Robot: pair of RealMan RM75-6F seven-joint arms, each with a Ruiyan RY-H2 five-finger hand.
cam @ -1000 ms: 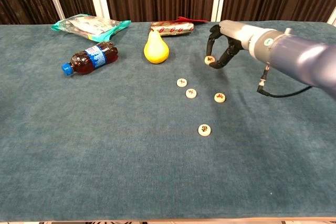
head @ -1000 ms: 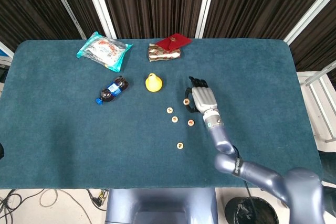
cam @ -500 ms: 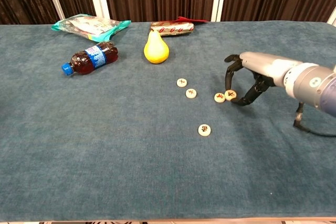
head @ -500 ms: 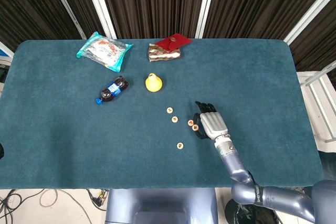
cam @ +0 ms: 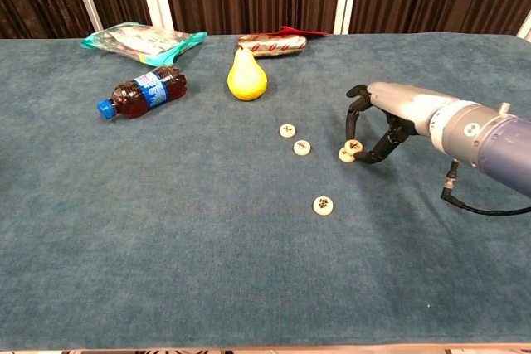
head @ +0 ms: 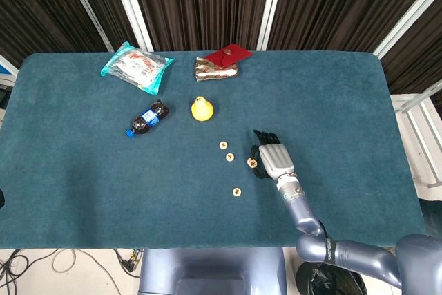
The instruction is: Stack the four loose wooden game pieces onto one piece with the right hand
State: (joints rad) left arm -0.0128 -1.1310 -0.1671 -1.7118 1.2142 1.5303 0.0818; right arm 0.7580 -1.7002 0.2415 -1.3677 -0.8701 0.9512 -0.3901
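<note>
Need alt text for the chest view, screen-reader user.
The right hand holds a wooden game piece partly over another piece on a blue table. Three more pieces lie nearby, with a pear and bottle behind.

— Where's the small round pale wooden game piece with the red mark [cam: 354, 146]?
— Between the right hand's fingertips [cam: 349, 133], tilted, overlapping a second disc [cam: 345, 155] lying flat.
— The others?
— Three matching discs flat, left of those fingers: two [cam: 287, 130] [cam: 303, 147] close together, one [cam: 323, 205] nearer the table's front.
</note>
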